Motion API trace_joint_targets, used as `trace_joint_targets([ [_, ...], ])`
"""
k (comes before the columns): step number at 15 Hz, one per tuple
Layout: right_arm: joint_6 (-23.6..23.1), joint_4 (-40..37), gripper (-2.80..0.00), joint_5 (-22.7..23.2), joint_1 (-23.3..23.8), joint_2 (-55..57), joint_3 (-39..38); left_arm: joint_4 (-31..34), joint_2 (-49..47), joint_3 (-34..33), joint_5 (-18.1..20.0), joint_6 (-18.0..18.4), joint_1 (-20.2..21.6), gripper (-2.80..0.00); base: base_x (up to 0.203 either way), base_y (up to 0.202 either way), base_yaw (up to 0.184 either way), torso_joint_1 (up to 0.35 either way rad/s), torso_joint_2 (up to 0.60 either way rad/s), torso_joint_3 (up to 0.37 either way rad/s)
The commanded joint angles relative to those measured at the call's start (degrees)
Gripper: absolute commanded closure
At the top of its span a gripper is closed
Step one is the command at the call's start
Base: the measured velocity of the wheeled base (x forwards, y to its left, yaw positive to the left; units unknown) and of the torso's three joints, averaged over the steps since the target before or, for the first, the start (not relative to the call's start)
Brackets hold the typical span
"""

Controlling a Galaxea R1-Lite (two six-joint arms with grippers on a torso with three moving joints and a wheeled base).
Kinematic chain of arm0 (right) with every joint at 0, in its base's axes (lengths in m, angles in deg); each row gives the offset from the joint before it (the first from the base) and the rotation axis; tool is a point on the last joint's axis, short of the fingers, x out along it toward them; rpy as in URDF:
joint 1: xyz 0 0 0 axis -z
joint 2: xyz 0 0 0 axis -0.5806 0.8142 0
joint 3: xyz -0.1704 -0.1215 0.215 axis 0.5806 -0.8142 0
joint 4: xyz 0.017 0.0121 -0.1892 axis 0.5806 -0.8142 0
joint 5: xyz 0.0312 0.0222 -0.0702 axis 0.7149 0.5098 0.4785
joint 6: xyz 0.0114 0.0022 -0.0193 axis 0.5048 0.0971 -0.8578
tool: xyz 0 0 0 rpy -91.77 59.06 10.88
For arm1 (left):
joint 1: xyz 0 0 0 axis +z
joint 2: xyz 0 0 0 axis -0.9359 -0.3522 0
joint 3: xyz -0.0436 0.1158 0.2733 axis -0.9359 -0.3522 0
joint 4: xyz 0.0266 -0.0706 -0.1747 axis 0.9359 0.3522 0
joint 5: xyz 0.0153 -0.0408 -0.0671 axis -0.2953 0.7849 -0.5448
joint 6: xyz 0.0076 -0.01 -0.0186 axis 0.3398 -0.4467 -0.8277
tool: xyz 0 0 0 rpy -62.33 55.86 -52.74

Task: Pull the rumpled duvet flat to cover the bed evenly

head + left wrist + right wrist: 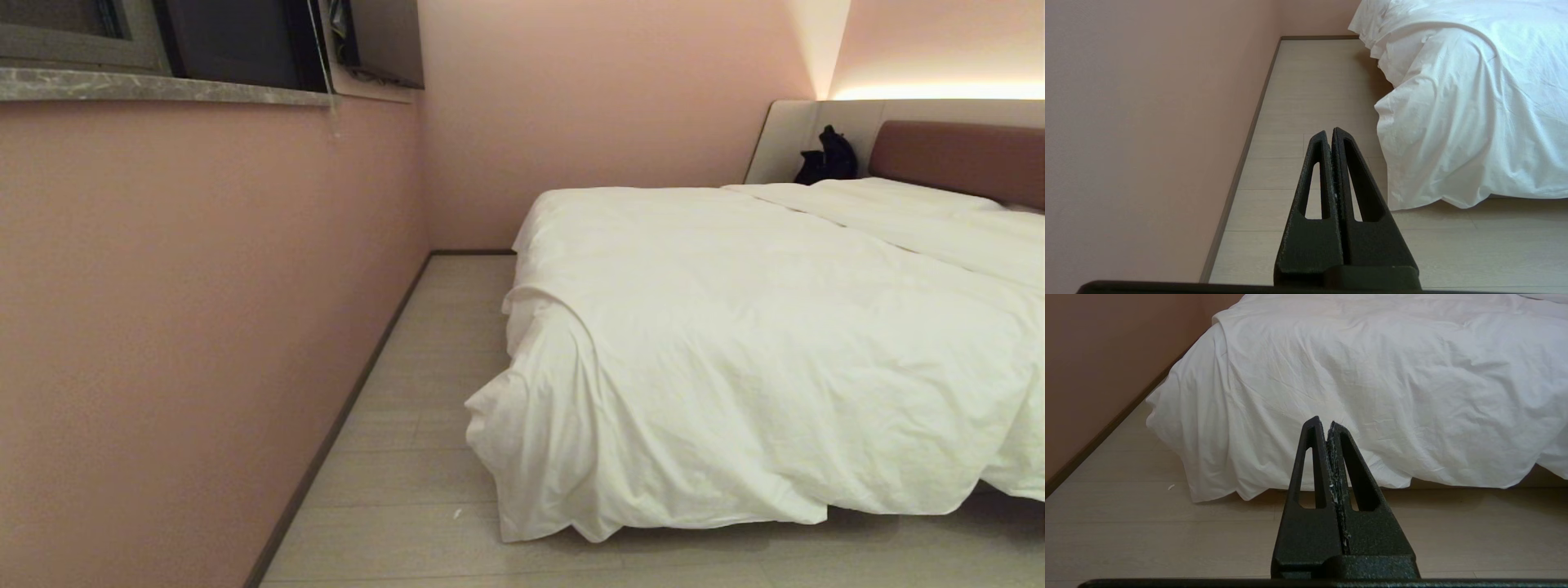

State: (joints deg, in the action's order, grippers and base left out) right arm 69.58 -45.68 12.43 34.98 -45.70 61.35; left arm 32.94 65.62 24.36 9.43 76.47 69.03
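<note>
Both grippers, left gripper (1329, 132) and right gripper (1324, 424), closed, empty; best to pinch the duvet (735, 343) at its drooping corner, pull evenly.

No text, label, brand, number or sign can be read anywhere here.

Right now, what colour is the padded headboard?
Reddish-brown headboard, plain with no pattern; it shows only in the head view.

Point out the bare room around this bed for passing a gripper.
Free: the floor strip between the pink wall and the duvet, and the floor along the foot, before both shut grippers. Crowded: the near corner, where duvet folds sag to the floor.
</note>
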Motion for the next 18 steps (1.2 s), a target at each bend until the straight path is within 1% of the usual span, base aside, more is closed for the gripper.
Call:
trace_joint_targets([
  [1, 0.0, 0.0, 0.00, 0.0, 0.0, 0.0, 0.0, 0.0, 0.0, 0.0, 0.0, 0.0, 0.0, 0.00, 0.000, 0.000, 0.000, 0.000, 0.00, 0.000],
  [18, 0.0, -0.1, 0.00, 0.0, 0.0, 0.0, 0.0, 0.0, 0.0, 0.0, 0.0, 0.0, 0.0, 0.00, 0.000, 0.000, 0.000, 0.000, 0.00, 0.000],
])
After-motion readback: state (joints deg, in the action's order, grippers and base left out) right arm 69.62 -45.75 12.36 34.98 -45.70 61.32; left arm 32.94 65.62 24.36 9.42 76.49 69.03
